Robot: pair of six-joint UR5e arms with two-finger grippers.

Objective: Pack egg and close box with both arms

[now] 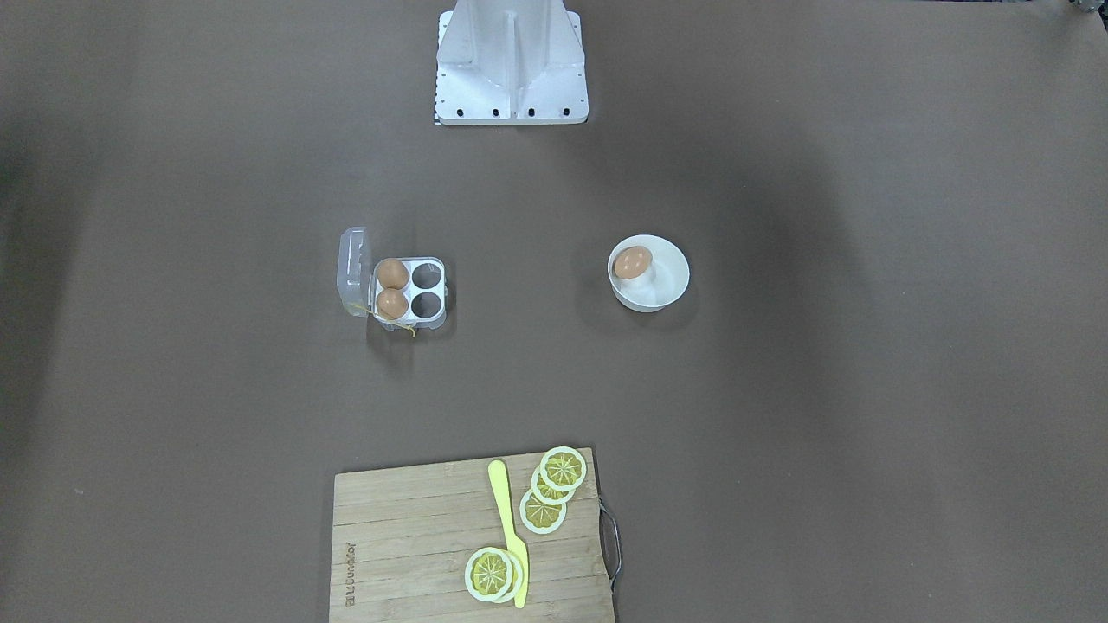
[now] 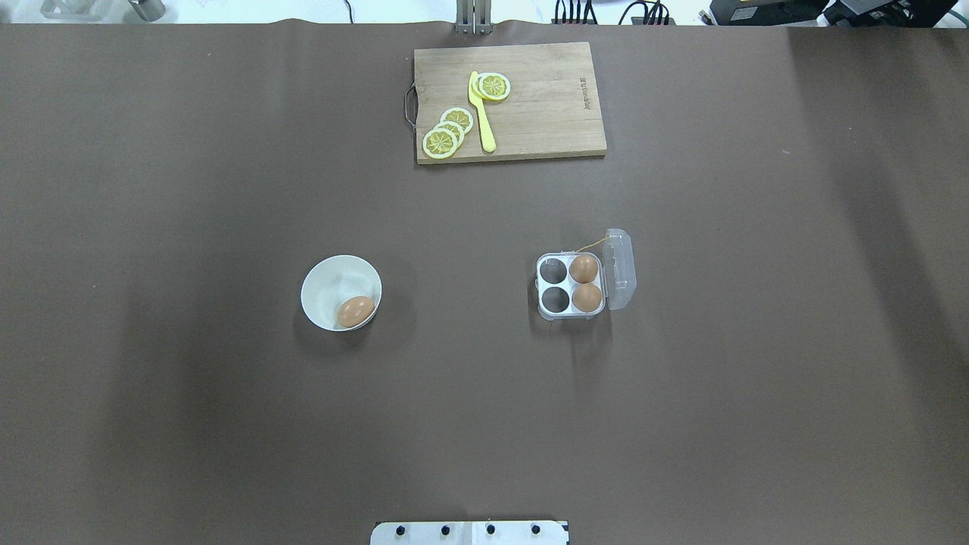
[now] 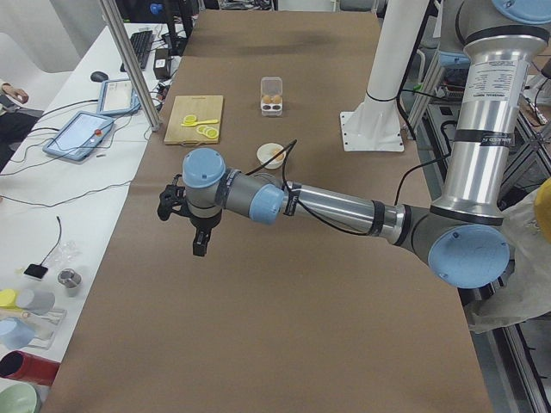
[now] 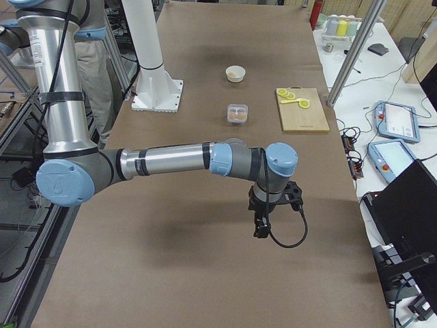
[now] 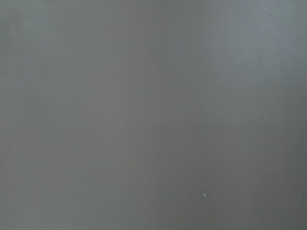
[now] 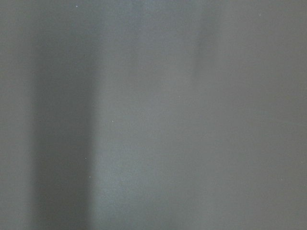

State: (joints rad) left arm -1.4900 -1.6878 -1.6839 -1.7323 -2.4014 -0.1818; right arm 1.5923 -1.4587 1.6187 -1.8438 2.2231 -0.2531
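Brown paper covers the table (image 2: 151,416), and your left gripper (image 3: 200,232) and right gripper (image 4: 261,222) hang over it toward its ends, seen only side-on, so you cannot tell whether either pincer is parted. The box (image 2: 571,284) sits on the robot's right, lid (image 2: 621,269) thrown back, its two bowl-side cells vacant. In the bowl (image 2: 325,284), against its wall, your egg (image 2: 355,311) lies on its side, long axis roughly left to right; it looks light, slick and crackable, so pinch gently across its narrow middle.
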